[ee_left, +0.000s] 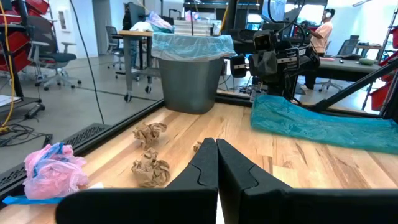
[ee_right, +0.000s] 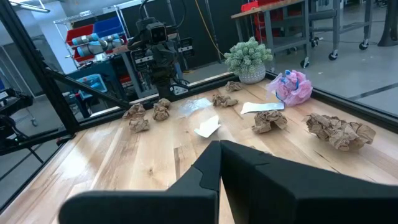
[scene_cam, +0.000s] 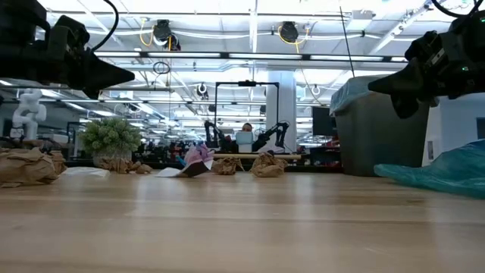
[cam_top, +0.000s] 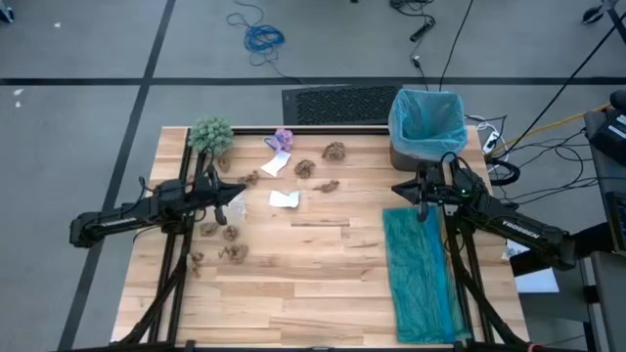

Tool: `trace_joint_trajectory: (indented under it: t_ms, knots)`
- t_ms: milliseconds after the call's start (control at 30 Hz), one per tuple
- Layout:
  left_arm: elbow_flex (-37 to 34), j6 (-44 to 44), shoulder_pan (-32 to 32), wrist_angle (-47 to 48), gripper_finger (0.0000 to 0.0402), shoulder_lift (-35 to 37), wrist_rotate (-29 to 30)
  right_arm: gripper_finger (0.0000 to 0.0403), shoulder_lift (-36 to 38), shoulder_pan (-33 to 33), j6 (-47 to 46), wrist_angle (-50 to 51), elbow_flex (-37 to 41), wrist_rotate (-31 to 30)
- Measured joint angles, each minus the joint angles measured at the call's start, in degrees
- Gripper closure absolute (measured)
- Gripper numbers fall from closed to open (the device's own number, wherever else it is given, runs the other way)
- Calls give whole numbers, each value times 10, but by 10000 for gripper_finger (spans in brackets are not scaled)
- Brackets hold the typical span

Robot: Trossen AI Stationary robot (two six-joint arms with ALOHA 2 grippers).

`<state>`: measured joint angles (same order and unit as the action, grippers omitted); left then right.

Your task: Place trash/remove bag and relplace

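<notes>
- My left end effector [cam_top: 238,192] hangs above the counter [cam_top: 313,293] with its fingers clenched together on nothing; my left wrist view shows the two fingers pressed flat against each other.
- My right end effector [cam_top: 397,188] is clenched and empty too, hovering just in front of the grey bin [ee_left: 191,84].
- The trash lies scattered on the left and far half of the counter. Two brown paper wads [cam_top: 221,232] sit just beside my left end effector, on the near side of it, and a white paper scrap [cam_top: 285,198] lies close ahead of its tip.
- More brown wads [cam_top: 335,152] and a pink-purple crumpled piece [cam_top: 283,138] lie farther on, toward the bin.
- The light blue bag [cam_top: 427,112] lines that bin, its rim folded over the top edge; the bin stands at the far right corner, right beside my right end effector and well apart from my left.
- A teal plastic bag [cam_top: 421,274] lies flat along the right side, its long axis running near to far, just under my right arm.
- I judge my left arm the nearer one for the first scraps; it needs to open before dropping onto a wad.
</notes>
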<state>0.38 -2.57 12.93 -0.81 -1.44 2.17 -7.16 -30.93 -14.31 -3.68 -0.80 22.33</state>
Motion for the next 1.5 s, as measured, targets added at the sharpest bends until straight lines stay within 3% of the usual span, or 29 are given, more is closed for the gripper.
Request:
trace_joint_trajectory:
  t_ms: [1267, 1500]
  knots:
    - [0, 0, 0, 0, 401, 0, 0, 403, 0, 0, -2, -17, 0, 0]
    - [0, 0, 0, 0, 401, 0, 0, 403, 0, 0, -175, -90, 0, -12]
